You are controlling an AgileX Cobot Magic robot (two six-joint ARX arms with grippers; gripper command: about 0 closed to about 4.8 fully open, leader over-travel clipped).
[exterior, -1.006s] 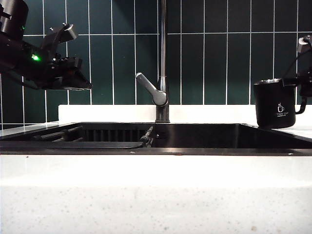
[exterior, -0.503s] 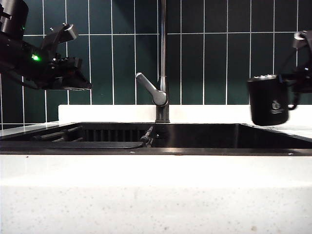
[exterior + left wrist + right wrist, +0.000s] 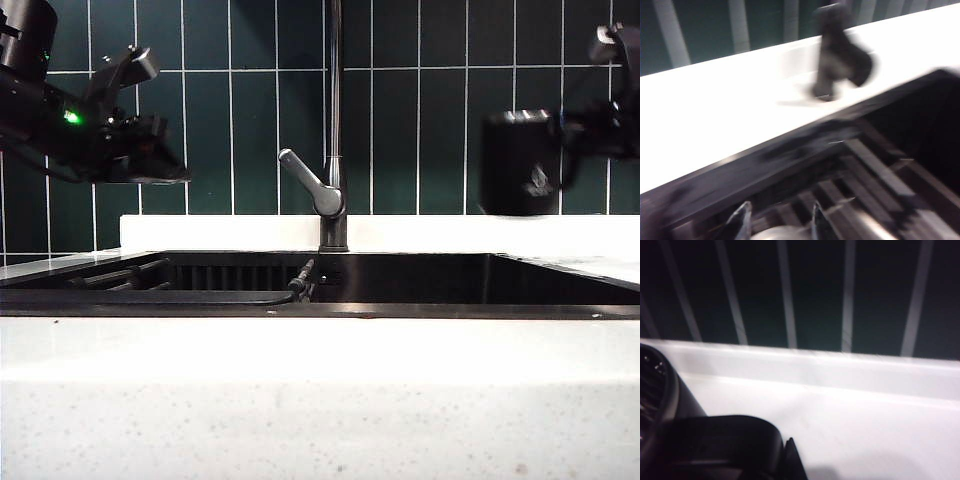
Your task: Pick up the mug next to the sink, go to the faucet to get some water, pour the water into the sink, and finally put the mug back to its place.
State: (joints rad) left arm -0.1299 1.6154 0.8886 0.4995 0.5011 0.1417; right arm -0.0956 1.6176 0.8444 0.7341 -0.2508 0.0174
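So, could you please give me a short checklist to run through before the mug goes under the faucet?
1. Right gripper shut on the mug by its handle: ok.
2. Mug upright: ok, though blurred.
3. Mug clear above the sink: ok.
4. Mug under the faucet outlet: not ok, it hangs off to the right.
5. Water running: cannot tell, none visible.
6. Left gripper open, near the lever: not ok, it is part open but still off to the left.

Motion-blurred mug (image 3: 520,165), faucet (image 3: 837,52)
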